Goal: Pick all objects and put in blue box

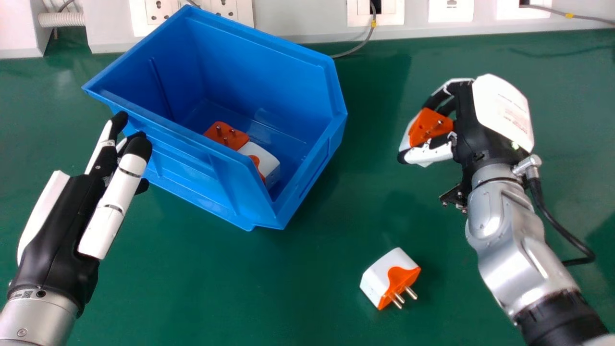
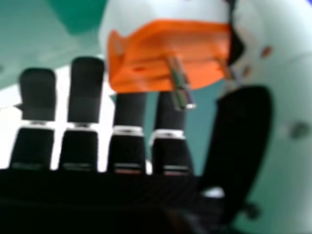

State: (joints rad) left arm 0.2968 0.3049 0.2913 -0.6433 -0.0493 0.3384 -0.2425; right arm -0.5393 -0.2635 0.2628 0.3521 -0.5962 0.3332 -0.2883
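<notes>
My right hand point(image 1: 480, 122) is over the table to the right of the blue box point(image 1: 235, 206), its fingers and thumb curled round an orange and white plug adapter point(image 1: 427, 126). In the right hand view the held adapter point(image 2: 170, 56) has its metal pins showing, between the fingers and thumb of my right hand point(image 2: 129, 114). Two more orange and white adapters point(image 1: 228, 136) point(image 1: 262, 158) lie inside the box. Another adapter point(image 1: 391, 278) rests on the green table, pins towards the lower right. My left hand point(image 1: 57, 226) stays beside the box's left side, fingers straight.
The green table point(image 1: 202, 288) runs back to a pale wall panel with sockets point(image 1: 377, 12). A grey cable point(image 1: 365, 41) hangs down to the table behind the box's right corner. The box's raised walls stand between both hands.
</notes>
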